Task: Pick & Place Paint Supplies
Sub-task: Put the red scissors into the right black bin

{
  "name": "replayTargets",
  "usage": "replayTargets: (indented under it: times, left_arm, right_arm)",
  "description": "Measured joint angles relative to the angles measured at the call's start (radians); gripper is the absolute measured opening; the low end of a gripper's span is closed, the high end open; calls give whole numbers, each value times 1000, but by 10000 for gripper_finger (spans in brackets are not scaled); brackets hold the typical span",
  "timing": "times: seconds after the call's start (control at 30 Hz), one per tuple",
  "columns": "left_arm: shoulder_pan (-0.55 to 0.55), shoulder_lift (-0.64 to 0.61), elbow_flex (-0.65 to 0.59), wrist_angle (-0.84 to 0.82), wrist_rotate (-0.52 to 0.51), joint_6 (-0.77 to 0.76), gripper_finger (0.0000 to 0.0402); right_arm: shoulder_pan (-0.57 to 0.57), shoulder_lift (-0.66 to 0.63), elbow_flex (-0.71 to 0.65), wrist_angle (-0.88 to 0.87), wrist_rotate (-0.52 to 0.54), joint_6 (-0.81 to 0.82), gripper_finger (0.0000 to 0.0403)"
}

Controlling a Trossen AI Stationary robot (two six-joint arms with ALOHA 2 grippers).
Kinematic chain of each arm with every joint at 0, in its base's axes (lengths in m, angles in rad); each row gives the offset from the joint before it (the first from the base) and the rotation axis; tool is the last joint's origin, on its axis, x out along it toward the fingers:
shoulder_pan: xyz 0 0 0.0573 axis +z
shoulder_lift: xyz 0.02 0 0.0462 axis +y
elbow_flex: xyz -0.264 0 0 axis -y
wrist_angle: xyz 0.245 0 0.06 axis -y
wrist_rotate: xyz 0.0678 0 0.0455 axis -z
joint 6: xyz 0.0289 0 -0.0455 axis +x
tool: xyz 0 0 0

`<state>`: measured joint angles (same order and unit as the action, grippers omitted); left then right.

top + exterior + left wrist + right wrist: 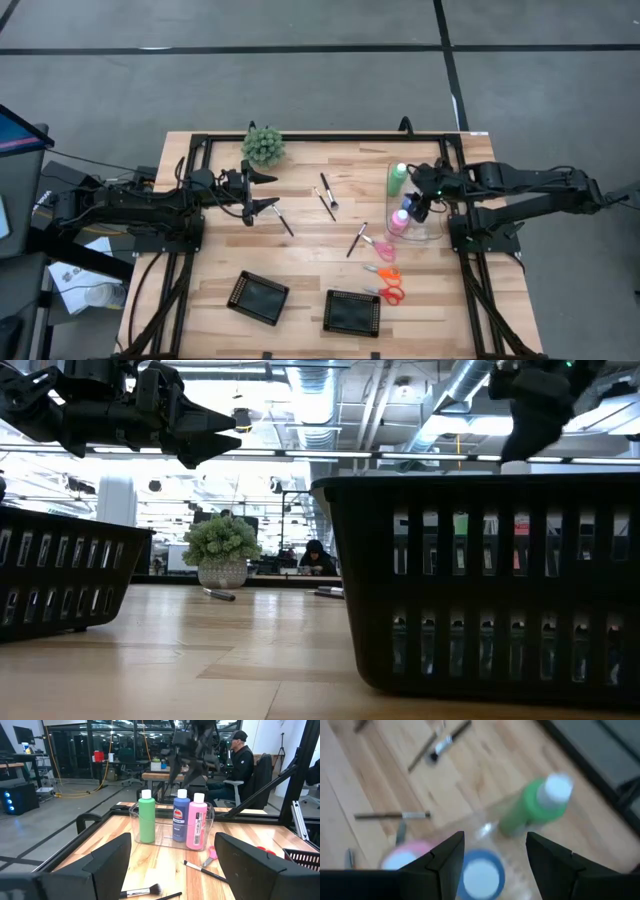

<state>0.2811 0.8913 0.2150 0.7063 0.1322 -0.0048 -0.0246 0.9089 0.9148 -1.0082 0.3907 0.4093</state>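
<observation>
In the high view the left gripper [270, 191] hovers left of centre over the counter [220, 255], jaws spread and empty, pointing right. A green plant [263, 145] sits above it near the counter's top edge. Just right of that gripper a dark brush [283, 221] lies on a diagonal, running from upper left to lower right. Near centre two more brushes [326, 196] lie close together, also slanted, the thicker one with bristles toward the lower right. A fourth brush [357, 240] leans the other way, from upper right to lower left.

Along the bottom of the frame sit two black trays [258, 298], both empty.

Right of centre, pink scissors [383, 249] lie beside the fourth brush, with orange scissors [386, 272] and red scissors [390, 293] below them in a column.

At right of centre a clear bin [135, 815] holds three upright bottles in a row: green bottle [398, 178], blue bottle [180, 814] and pink bottle [400, 221], white caps up. The right gripper [418, 203] hangs directly above the blue bottle, jaws parted on either side of its cap and grasping nothing.
</observation>
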Motion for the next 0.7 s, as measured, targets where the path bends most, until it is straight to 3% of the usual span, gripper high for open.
replayTargets:
  times: [0.3,0.7]
  left_arm:
    - [0,0,0,0,-8,0,280]
    - [0,0,0,-3,-11,0,280]
  right_arm:
    - [32,32,40,208,1,-151,202]
    - [308,282,96,261,-1,-60,202]
